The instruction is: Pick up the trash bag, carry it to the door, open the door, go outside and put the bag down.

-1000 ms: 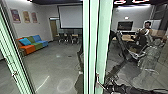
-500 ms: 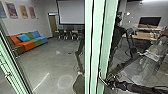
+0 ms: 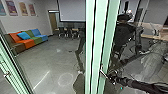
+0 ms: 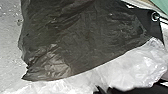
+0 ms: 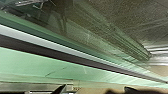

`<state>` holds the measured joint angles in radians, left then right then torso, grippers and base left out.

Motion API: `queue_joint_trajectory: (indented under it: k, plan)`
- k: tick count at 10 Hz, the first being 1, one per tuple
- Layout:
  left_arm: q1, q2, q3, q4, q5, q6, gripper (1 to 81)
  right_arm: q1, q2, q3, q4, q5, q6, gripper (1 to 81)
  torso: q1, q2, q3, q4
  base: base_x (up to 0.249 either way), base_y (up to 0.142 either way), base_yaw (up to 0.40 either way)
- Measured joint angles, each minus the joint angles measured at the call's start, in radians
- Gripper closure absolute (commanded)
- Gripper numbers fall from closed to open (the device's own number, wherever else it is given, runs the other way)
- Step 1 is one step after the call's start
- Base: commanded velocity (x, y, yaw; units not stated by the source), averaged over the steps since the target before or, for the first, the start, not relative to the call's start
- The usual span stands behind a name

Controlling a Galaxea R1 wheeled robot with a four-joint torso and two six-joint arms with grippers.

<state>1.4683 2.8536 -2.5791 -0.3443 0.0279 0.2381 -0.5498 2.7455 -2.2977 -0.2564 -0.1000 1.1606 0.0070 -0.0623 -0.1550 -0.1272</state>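
Note:
In the head view my right gripper (image 3: pixel 112 78) is close beside the metal handle (image 3: pixel 102 70) on the green-framed glass door (image 3: pixel 100 47); whether they touch is unclear. The right wrist view has the pale green door frame (image 5: pixel 37 63) running across it, with my right gripper (image 5: pixel 93 89) open, its dark tips well apart. A dark trash bag (image 4: pixel 82 40), wrinkled and close to the camera, is in the left wrist view, beside whitish, see-through plastic (image 4: pixel 140 65). Where my left gripper holds or meets the bag is hidden.
A colourful sofa (image 3: pixel 30 40) stands on the left of a room with a grey floor (image 3: pixel 50 62). Chairs (image 3: pixel 67 32) are at the back below a projection screen (image 3: pixel 72 10). Dark robot shapes are reflected in the right glass.
The head view has shifted and tilted downward. Reflections in the right pane have slid rightward much more than the room on the left, so the door's angle appears changed. My right gripper remains near the handle.

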Motion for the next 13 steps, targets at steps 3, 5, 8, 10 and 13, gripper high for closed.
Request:
queue_joint_trajectory:
  k: [3, 5, 8, 10, 13]
  plan:
    - [0.000, 0.000, 0.000, 0.000, 0.000, 0.000, 81.1, -0.005, -0.040, 0.048, -0.012, 0.004, -0.030, 1.0, 0.001, 0.001, 0.000, 0.001, 0.000, 0.000, 0.000]
    - [0.000, 0.000, 0.000, 0.000, 0.006, 0.000, 81.1, -0.008, -0.058, 0.076, -0.051, -0.002, -0.040, 1.0, 0.001, 0.001, 0.000, 0.001, 0.000, 0.000, 0.000]
    - [0.000, 0.000, 0.000, 0.000, 0.009, 0.000, 81.1, -0.015, -0.066, 0.094, -0.150, -0.006, -0.060, 1.0, -0.001, 0.000, 0.000, 0.002, 0.000, 0.000, 0.000]
    - [0.000, 0.003, 0.000, 0.000, 0.009, 0.000, 81.1, -0.010, -0.067, 0.094, -0.190, -0.017, -0.062, 1.0, -0.002, 0.000, 0.000, 0.002, 0.000, 0.000, 0.000]
    - [0.000, 0.005, 0.001, 0.000, 0.009, 0.000, 81.1, 0.005, -0.079, 0.094, -0.228, -0.026, -0.059, 1.0, -0.001, 0.000, -0.001, 0.003, 0.000, 0.000, 0.000]
